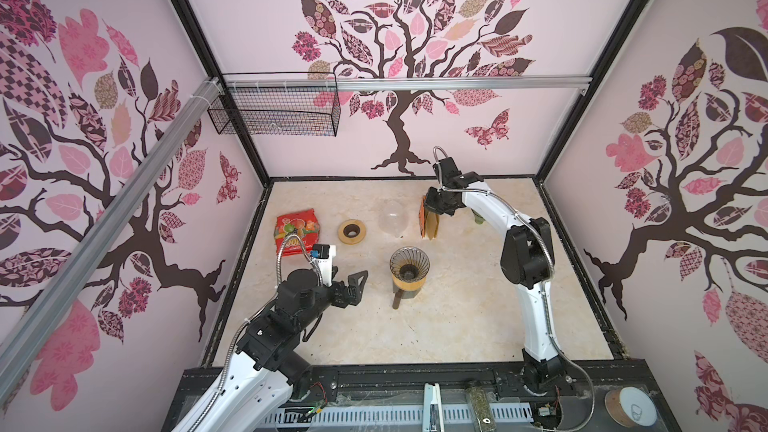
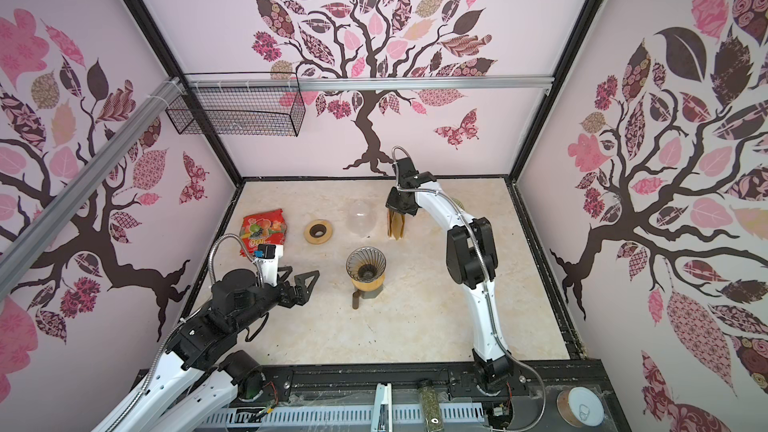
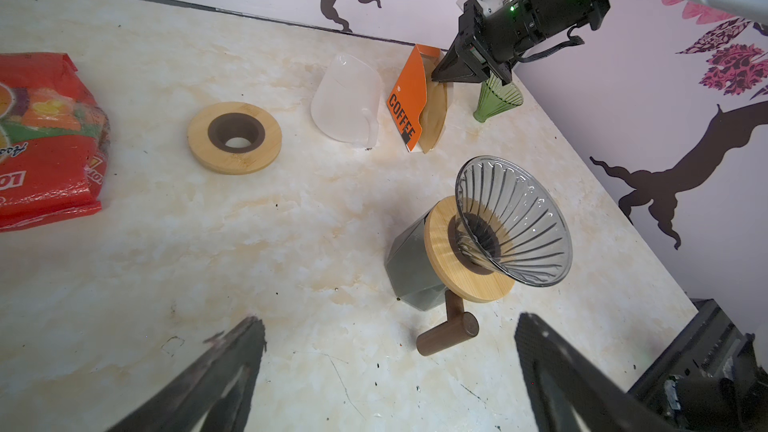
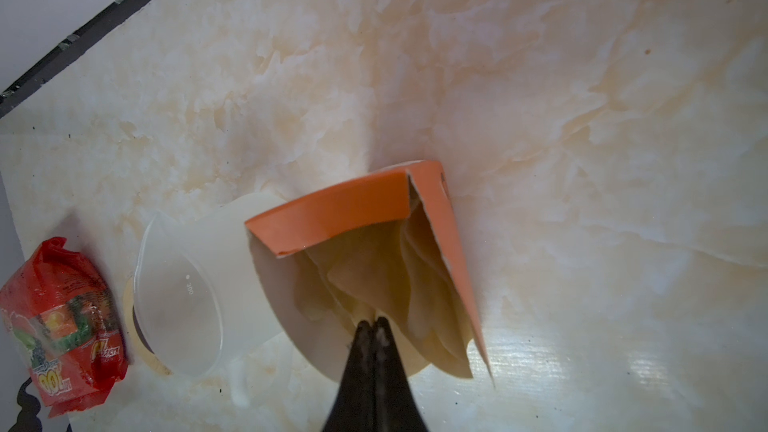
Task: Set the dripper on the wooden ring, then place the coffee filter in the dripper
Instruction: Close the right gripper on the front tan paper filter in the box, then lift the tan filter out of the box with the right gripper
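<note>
**Asker:** What sits at the left of the table (image 1: 457, 326)?

**Watcher:** A red snack bag (image 1: 297, 234) lies flat there. Just to its right, a wooden ring (image 1: 351, 231) with a dark centre also lies flat.

**Asker:** And the left gripper?

**Watcher:** The left gripper (image 2: 298, 277) hovers over the near-left part of the table. Its jaws are spread wide with nothing between them, and it is well apart from the dripper.

**Asker:** What is in the middle?

**Watcher:** A clear jug (image 1: 392, 222) stands upright toward the back. Nearer the front stands the dripper (image 1: 409, 263), a ribbed smoky cone. It is upright on a wooden collar (image 3: 440, 243) atop a grey server (image 3: 409, 263).

**Asker:** Where is the coffee filter?

**Watcher:** The coffee filter (image 4: 374, 276) stands among brown papers inside an orange box (image 3: 405, 105). The box is open at the top and stands just right of the jug, behind the dripper and apart from it.

**Asker:** And the right gripper?

**Watcher:** The right gripper (image 4: 372, 324) reaches down into the open box with its fingertips pressed together. It appears to pinch the top edge of one filter, though the wrist view is dim at the tips.

**Asker:** Anything further right?

**Watcher:** A green glass (image 3: 496, 97) stands upright just beside the box. In both top views the right arm partly hides it.
</note>
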Controlling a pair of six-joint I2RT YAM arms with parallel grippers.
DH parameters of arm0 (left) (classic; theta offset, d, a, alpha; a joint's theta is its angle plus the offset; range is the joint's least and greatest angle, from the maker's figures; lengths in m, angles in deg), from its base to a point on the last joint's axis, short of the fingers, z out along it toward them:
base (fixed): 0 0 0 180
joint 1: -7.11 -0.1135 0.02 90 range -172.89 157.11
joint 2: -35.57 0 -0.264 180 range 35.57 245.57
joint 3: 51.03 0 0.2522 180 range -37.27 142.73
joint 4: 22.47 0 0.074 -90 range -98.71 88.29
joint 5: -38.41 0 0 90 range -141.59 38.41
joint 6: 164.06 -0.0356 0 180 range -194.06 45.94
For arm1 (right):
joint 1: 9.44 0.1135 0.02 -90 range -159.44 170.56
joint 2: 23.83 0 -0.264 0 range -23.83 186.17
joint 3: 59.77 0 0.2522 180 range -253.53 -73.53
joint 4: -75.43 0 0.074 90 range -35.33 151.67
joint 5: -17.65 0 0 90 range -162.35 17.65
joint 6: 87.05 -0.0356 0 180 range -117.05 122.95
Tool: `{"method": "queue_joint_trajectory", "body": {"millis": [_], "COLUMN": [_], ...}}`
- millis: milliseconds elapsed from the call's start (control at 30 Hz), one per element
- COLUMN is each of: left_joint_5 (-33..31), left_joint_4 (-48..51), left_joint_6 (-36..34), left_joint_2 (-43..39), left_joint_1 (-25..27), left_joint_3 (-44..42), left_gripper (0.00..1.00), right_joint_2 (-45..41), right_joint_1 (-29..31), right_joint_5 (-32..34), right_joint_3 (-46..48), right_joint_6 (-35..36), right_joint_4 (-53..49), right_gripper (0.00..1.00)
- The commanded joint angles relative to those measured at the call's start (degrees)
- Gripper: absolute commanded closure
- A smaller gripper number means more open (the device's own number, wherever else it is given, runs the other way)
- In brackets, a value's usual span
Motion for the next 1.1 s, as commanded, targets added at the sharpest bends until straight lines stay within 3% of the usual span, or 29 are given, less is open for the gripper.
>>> {"method": "queue_joint_trajectory", "body": {"millis": [0, 1067], "left_joint_5": [-0.06, 0.41], "left_joint_4": [-1.17, -1.26], "left_joint_6": [0.03, 0.59], "left_joint_2": [-0.1, 0.24], "left_joint_1": [-0.23, -0.21], "left_joint_3": [-1.33, -1.24], "left_gripper": [0.03, 0.03], "right_joint_2": [-5.94, -14.85], "right_joint_1": [0.41, 0.45], "right_joint_5": [0.16, 1.0], "right_joint_3": [-0.35, -2.63], "right_joint_6": [1.5, 3.53], "right_joint_4": [-1.75, -2.71], "right_gripper": [1.0, 1.0]}}
